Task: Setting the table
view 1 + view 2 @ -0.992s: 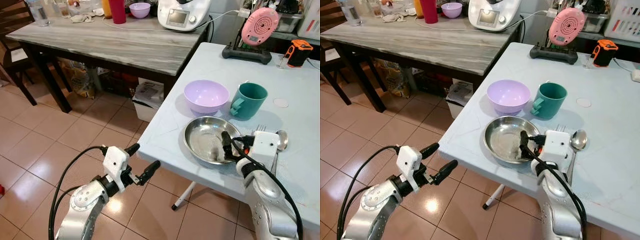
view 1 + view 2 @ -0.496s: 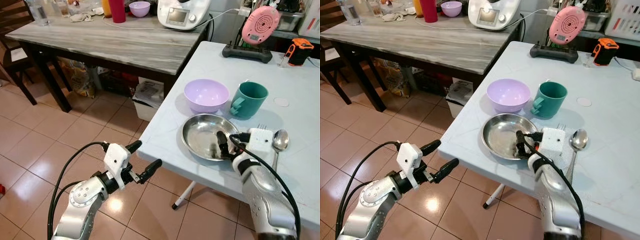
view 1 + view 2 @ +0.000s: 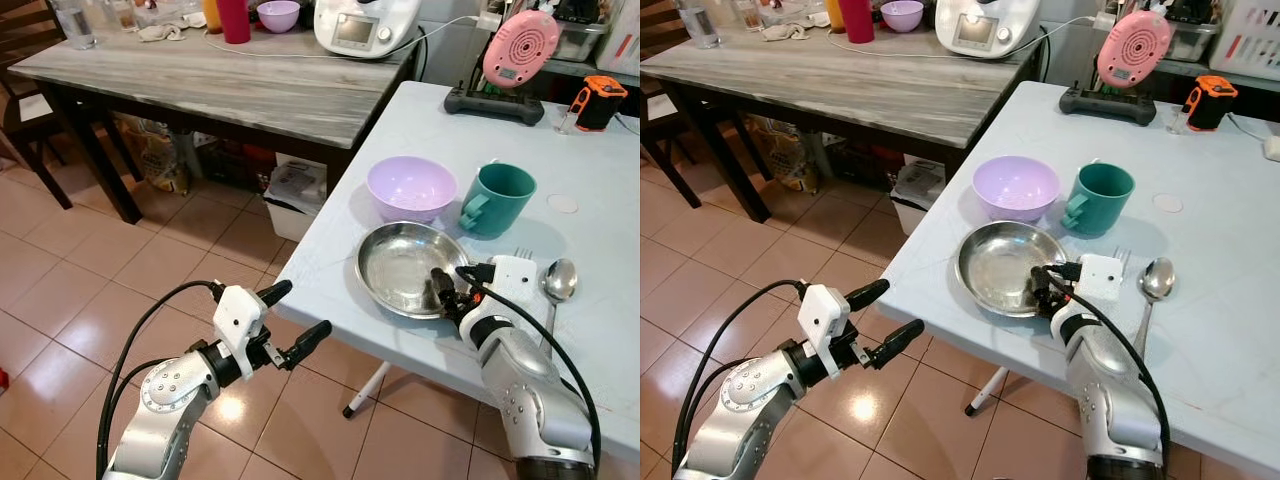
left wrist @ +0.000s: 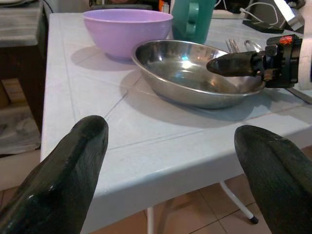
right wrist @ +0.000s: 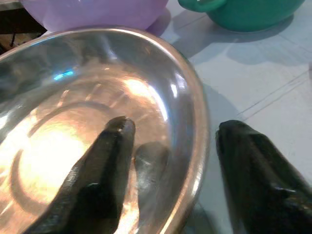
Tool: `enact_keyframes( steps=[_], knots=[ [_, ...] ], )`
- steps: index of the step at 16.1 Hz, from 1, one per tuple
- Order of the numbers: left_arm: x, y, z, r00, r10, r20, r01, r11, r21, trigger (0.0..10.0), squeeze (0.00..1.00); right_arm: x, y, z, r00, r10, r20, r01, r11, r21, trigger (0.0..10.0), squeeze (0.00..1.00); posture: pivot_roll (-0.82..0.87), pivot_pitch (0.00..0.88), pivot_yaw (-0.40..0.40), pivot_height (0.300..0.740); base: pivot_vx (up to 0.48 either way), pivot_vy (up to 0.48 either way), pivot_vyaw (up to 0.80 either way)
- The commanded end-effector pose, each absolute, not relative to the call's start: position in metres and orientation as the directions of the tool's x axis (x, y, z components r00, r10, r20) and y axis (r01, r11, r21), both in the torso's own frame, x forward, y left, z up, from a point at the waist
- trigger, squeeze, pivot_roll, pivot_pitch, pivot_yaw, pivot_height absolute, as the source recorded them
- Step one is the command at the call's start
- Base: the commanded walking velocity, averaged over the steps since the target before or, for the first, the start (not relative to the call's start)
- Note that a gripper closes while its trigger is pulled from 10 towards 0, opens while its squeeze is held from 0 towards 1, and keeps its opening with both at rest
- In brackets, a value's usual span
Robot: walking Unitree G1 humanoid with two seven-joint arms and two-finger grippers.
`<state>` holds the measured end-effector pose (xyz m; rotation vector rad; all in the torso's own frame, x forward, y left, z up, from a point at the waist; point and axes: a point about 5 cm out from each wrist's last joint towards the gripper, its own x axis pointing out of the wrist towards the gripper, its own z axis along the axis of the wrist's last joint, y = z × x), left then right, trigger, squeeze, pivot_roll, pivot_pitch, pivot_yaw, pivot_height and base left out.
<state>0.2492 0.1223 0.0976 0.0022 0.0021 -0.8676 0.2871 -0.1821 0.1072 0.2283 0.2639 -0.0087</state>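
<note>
Two silver arms, each with a white wrist block, looping black cables and glossy black fingers [image 4: 73, 175]; a red mark, perhaps a light, sits on the right wrist.

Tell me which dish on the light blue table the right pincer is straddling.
The steel plate, not the lilac bowl or the green mug behind it. The right pincer straddles its near rim, one finger inside the dish and one outside.
</note>
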Motion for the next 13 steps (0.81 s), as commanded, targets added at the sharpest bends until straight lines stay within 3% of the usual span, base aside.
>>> enact_keyframes(
  steps=[1,13],
  knots=[
    [0.2485,0.1226,0.0988,0.641,-0.768,-0.005,0.768,0.641,0.01,10.0,0.0,0.286,-0.1786,0.1052,0.957,0.036,-0.286,0.037,0.969,0.246,0.0,0.0,-0.27,0.099,0.034,0.74,0.0,0.0,0.0],
    [0.2519,0.1241,0.092,0.64,-0.769,-0.003,0.769,0.64,0.01,10.0,0.0,0.2894,-0.173,0.1026,0.929,0.095,-0.358,0.063,0.912,0.406,0.0,0.0,-0.27,0.086,0.035,0.74,0.0,0.0,0.0]
  ],
)
